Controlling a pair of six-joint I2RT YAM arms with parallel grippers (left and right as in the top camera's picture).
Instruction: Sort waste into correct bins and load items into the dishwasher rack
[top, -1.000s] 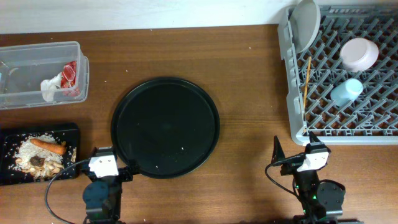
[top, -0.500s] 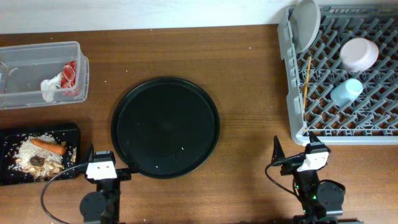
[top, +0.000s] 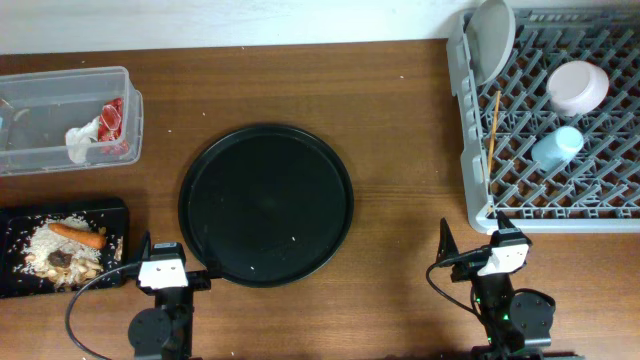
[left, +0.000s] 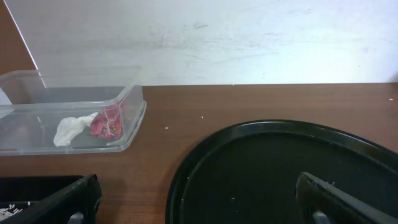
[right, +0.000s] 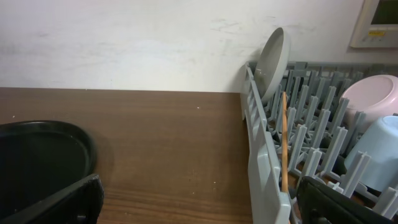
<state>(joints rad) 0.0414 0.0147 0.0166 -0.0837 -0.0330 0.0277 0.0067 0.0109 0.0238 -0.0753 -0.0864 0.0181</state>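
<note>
The clear tub (top: 40, 110) at the far left holds crumpled white tissue (top: 80, 140) and a red wrapper (top: 112, 120). The shallow black bin (top: 60, 207) in front of it holds rice scraps (top: 40, 242), a carrot (top: 78, 234) and dark bits (top: 60, 259). The grey dishwasher rack (top: 470, 180) at the right holds the white plate (top: 490, 40) on edge, the bowl (top: 577, 87), the blue cup (top: 556, 147) and chopsticks (top: 493, 130). My left gripper (top: 163, 268) is open and empty at the front left. My right gripper (top: 500, 250) is open and empty in front of the rack.
A round black tray (top: 265, 205) lies in the table's middle, with a few crumbs on it. The left wrist view shows its rim (left: 186, 162) and the tub (left: 37, 93). The right wrist view shows the rack wall (right: 261, 162) and the plate (right: 272, 59).
My left arm has risen slightly and then stopped. The right arm and all objects have not moved.
</note>
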